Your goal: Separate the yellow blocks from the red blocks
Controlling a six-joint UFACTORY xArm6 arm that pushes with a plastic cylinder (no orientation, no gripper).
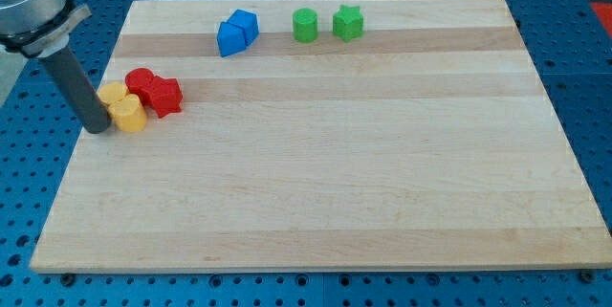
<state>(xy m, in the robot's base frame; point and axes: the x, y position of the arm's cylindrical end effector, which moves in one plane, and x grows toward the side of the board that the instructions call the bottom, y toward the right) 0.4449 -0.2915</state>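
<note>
So our tip [98,127] has no pincer, sits touching the yellow blocks [124,108] at their 9 o'clock; red blocks [155,91] jammed at 2. Next we probably need to wedge between them.

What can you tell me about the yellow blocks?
Two yellow blocks sit near the view's left edge of the wooden board. They look like smooth plastic, chunky and rounded, pressed together. The red blocks touch them on the view's right. My tip rests against their left side.
</note>
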